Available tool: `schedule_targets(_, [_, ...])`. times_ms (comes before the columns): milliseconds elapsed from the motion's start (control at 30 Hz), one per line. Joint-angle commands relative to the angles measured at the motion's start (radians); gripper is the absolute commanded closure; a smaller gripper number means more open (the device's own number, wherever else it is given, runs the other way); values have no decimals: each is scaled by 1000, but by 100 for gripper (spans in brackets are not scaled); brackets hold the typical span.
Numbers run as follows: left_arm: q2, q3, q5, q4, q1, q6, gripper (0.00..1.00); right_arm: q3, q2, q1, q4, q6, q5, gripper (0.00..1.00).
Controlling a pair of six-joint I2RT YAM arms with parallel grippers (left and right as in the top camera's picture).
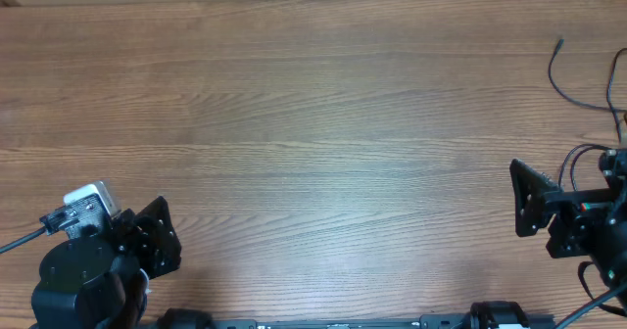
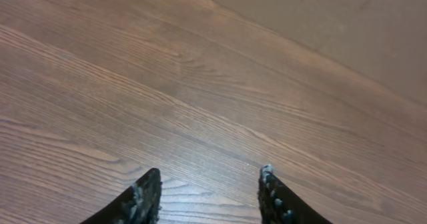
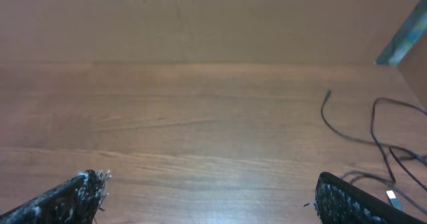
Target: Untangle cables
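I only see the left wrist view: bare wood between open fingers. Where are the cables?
Observer: The thin black cables lie at the right side of the brown wooden table, outside your frame.
Operator: Is the right arm on them?
Observer: No. The right gripper is open and empty, and the cables lie ahead of it and to its right, untouched.
Operator: Anything easy to grab?
Observer: One loose end sticks out from the rest toward the table's back edge and lies free on the wood.
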Motion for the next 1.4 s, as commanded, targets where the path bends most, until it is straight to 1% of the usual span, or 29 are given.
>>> schedule_targets(0, [-11, 4, 51, 3, 4, -6, 50, 5, 0, 6, -11, 4, 17, 0])
schedule_targets(33, [-11, 4, 85, 12, 4, -6, 46, 5, 0, 6, -18, 4, 17, 0])
schedule_targets(67, [-11, 4, 117, 22, 4, -6, 45, 5, 0, 6, -25, 4, 17, 0])
schedule_targets(133, [-11, 4, 193, 60, 4, -6, 36, 5, 0, 6, -43, 4, 17, 0])
schedule_targets(167, [-11, 4, 228, 85, 4, -6, 28, 5, 0, 6, -52, 4, 17, 0])
schedule_targets(233, [-11, 4, 308, 146, 4, -11, 3, 5, 0, 6, -69, 4, 17, 0])
schedule_targets(267, [-11, 4, 345, 170, 4, -17, 0, 5, 0, 6, -76, 4, 17, 0])
schedule_targets(367, [-11, 4, 450, 228, 4, -88, 1, 5, 0, 6, -98, 4, 17, 0])
schedule_targets(533, [-11, 4, 534, 251, 4, -247, 1, 5, 0, 6, -124, 4, 17, 0])
schedule_targets(600, [-11, 4, 585, 251, 4, -288, 0, 5, 0, 6, -124, 4, 17, 0])
schedule_targets(633, [-11, 4, 594, 251, 4, -286, 0, 5, 0, 6, -124, 4, 17, 0])
schedule_targets(733, [-10, 4, 529, 270, 4, -286, 0, 5, 0, 6, -124, 4, 17, 0])
schedule_targets(833, [-7, 4, 409, 295, 5, -285, 1, 5, 0, 6, -124, 4, 17, 0])
schedule_targets(867, [-7, 4, 373, 312, 4, -271, 1, 5, 0, 6, -124, 4, 17, 0])
schedule_targets(900, [-7, 4, 340, 349, 4, -228, 1, 5, 0, 6, -124, 4, 17, 0])
schedule_targets(933, [-7, 4, 329, 402, 4, -161, 0, 5, 0, 6, -124, 4, 17, 0])
schedule_targets(1000, [-7, 4, 342, 512, 4, -31, 1, 5, 0, 6, -124, 4, 17, 0])
schedule_targets(1067, [-7, 4, 369, 625, 3, 61, 0, 5, 0, 6, -124, 4, 17, 0])
schedule_targets(1200, [-7, 4, 370, 756, 3, 142, 0, 5, 0, 6, -124, 4, 17, 0])
schedule_targets(1300, [-7, 4, 335, 823, 10, 252, 0, 5, 0, 6, -124, 4, 17, 0])
schedule_targets(1367, [-9, 4, 306, 831, 32, 323, 0, 5, 0, 6, -124, 4, 17, 0])
